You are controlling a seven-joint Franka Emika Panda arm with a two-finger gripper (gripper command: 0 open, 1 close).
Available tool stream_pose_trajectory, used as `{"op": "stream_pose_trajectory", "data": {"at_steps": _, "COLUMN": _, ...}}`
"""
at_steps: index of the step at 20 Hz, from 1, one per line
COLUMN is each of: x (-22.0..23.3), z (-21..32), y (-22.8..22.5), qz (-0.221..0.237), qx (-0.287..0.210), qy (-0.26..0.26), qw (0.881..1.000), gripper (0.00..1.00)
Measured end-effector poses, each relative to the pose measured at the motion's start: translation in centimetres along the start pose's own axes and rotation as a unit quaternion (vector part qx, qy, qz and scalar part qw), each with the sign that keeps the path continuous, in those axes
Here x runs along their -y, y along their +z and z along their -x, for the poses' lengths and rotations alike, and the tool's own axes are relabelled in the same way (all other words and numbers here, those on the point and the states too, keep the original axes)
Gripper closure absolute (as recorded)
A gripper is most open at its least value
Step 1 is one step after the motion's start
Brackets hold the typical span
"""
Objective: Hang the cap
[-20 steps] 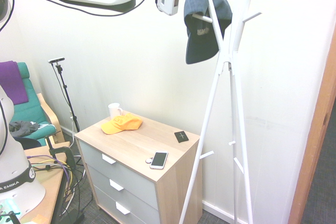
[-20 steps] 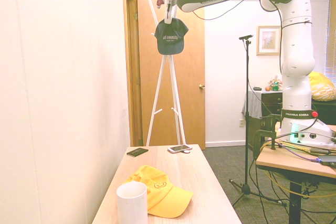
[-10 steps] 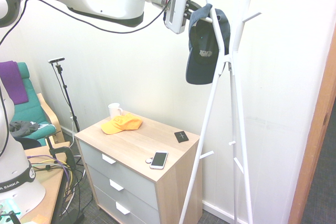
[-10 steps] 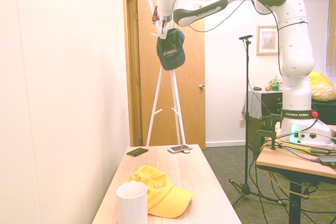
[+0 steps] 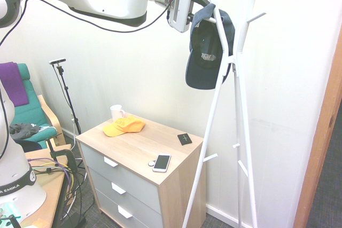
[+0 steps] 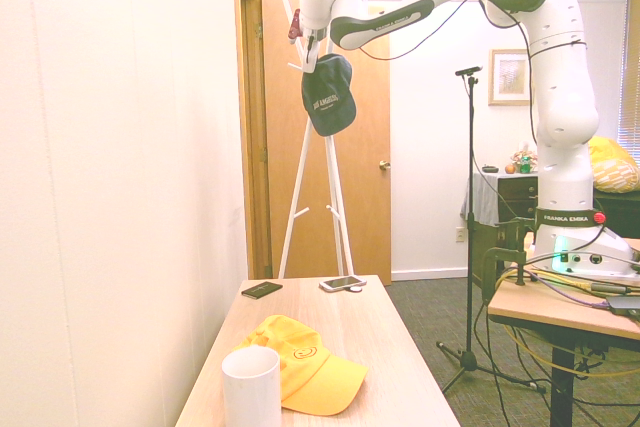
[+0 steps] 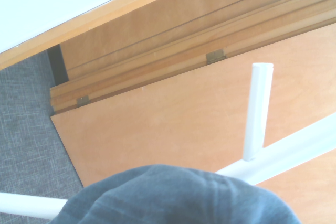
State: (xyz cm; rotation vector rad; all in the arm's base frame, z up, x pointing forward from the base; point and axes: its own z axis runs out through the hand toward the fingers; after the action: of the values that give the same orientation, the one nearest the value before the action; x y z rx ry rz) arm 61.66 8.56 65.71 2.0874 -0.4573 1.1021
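Note:
The dark navy cap (image 5: 207, 52) hangs high on the white coat stand (image 5: 235, 89), its crown draped over an upper peg and its brim pointing down. My gripper (image 5: 196, 10) is right at the top of the cap, on its left side. In the second exterior view the cap (image 6: 330, 95) dangles just under the gripper (image 6: 312, 47), against the stand (image 6: 312, 182). The wrist view shows the cap's blue cloth (image 7: 173, 195) over a white bar, with a bare peg (image 7: 258, 111) beside it. The gripper is opening to let go of the cloth.
Beside the stand is a wooden dresser (image 5: 133, 150) carrying an orange-yellow cap (image 5: 124, 126), a white mug (image 5: 116, 112), a phone (image 5: 162, 162) and a small black wallet (image 5: 185, 139). A wooden door (image 6: 345, 177) stands behind the coat stand.
The arm came down and the cap settled onto the peg. In the last half second the cap's lower part swung slightly away from the pole while the arm stayed put.

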Motion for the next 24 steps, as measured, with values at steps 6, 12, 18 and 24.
{"op": "stream_pose_trajectory", "data": {"at_steps": 6, "x": 0.4, "z": 0.0, "y": -0.6, "qz": -0.005, "qx": -0.003, "qy": 0.000, "qw": 1.000, "gripper": 0.00}}
{"op": "stream_pose_trajectory", "data": {"at_steps": 12, "x": 1.6, "z": -0.1, "y": -3.5, "qz": -0.097, "qx": 0.081, "qy": 0.050, "qw": 0.991, "gripper": 0.00}}
{"op": "stream_pose_trajectory", "data": {"at_steps": 18, "x": -0.4, "z": -2.9, "y": -8.4, "qz": -0.226, "qx": 0.212, "qy": 0.076, "qw": 0.948, "gripper": 0.00}}
{"op": "stream_pose_trajectory", "data": {"at_steps": 24, "x": -1.8, "z": -2.0, "y": -8.8, "qz": -0.298, "qx": 0.366, "qy": 0.072, "qw": 0.879, "gripper": 0.00}}
